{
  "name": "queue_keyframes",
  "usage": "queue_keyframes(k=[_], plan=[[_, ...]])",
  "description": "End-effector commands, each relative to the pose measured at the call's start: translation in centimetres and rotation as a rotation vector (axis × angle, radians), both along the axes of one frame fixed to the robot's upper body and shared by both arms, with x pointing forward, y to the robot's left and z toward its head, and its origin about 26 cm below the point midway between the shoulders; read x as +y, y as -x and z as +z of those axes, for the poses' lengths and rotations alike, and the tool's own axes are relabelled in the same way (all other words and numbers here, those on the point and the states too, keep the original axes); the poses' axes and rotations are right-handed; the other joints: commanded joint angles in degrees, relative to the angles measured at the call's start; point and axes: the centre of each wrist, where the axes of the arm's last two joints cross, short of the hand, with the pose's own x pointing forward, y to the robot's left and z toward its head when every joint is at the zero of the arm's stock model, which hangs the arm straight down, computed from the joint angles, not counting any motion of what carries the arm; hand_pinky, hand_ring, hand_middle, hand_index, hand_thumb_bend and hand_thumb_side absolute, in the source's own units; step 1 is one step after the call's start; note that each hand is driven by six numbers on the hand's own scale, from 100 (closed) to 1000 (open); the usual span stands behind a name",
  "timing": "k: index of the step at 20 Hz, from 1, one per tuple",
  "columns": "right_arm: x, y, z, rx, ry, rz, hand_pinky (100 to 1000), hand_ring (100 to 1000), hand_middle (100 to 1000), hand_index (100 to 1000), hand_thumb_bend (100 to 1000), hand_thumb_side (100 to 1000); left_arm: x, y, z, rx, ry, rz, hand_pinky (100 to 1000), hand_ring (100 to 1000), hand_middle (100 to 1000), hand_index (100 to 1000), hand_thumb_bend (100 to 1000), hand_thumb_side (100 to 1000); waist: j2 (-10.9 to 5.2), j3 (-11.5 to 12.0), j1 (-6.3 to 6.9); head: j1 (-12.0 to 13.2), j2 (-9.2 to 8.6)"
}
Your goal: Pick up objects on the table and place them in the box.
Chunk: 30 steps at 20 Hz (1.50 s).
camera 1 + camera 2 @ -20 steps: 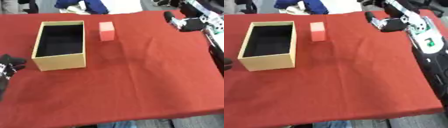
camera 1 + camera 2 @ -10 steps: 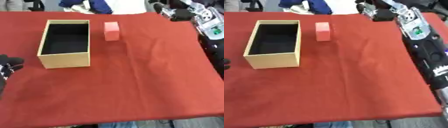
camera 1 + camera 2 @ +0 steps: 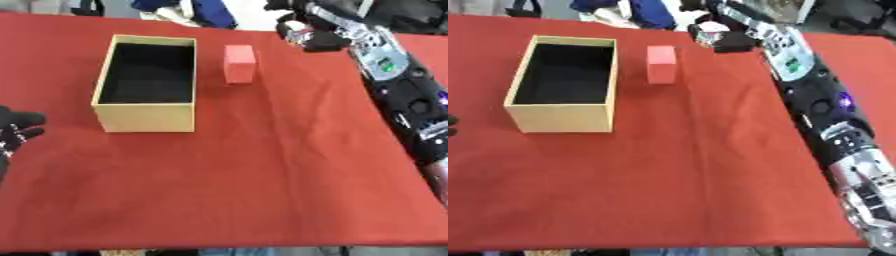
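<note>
A tan open box with a black inside stands on the red table at the left. Just to its right, apart from it, lies a salmon-pink block. My right arm reaches up along the table's right side, and its hand hovers at the far edge, a little right of and beyond the block, not touching it. Nothing shows in that hand. My left hand hovers open at the left edge, in front of the box, holding nothing.
My right forearm with its lit panels lies over the table's right part. Blue and white cloth-like things lie beyond the far edge. The red cloth has slight wrinkles in the middle.
My right hand has moved left along the far edge, closer to the pink block. The camera has shifted too. Box and block have stayed put; my left hand has moved a little.
</note>
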Motion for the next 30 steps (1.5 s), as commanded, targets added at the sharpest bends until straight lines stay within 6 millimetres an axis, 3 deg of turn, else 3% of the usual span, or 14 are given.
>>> queue_keyframes(k=[1,10,11,12,16,21,26,30], plan=[[-0.2,-0.4,1.3,-0.102,0.148,0.098,962,1000,961,1000,164,509,0.1,-0.2,1.1,-0.028,-0.028,-0.019,843,811,666,636,360,792,-0.65,0.4,0.18,-0.6,-0.79],[0.3,-0.7,-0.7,-0.155,0.180,-0.081,947,1000,943,1000,162,552,-0.1,-0.4,1.3,-0.033,-0.036,-0.031,843,813,667,635,359,796,0.20,1.5,0.07,-1.3,-1.37],[0.2,-0.7,-0.9,-0.157,0.181,-0.099,945,1000,942,1000,104,503,-0.2,-0.4,1.3,-0.034,-0.036,-0.032,843,813,667,635,359,796,0.25,1.6,0.07,-1.3,-1.41],[0.1,-0.7,-1.2,-0.157,0.177,-0.122,943,1000,938,1000,154,549,-0.2,-0.4,1.3,-0.034,-0.037,-0.033,843,813,667,635,360,797,0.32,1.7,0.08,-1.3,-1.42],[-0.3,-0.7,-1.8,-0.166,0.152,-0.221,935,1000,931,1000,148,528,-0.3,-0.4,1.3,-0.035,-0.037,-0.035,842,814,667,635,360,797,0.49,2.3,0.16,-1.6,-1.65],[-0.4,-0.6,-2.7,-0.166,0.153,-0.277,926,1000,911,998,107,566,-0.4,-0.4,1.2,-0.034,-0.036,-0.038,842,815,667,635,360,798,0.69,2.9,0.28,-1.9,-1.84],[-0.4,-0.5,-3.7,-0.145,0.178,-0.283,912,1000,859,986,100,607,-0.5,-0.4,1.2,-0.034,-0.035,-0.040,842,816,668,635,361,800,0.94,3.1,0.38,-2.1,-1.96],[-0.4,-0.4,-4.3,-0.136,0.179,-0.283,889,969,747,966,100,553,-0.5,-0.4,1.1,-0.031,-0.033,-0.040,842,817,668,635,362,801,1.06,3.0,0.42,-2.1,-1.93]])
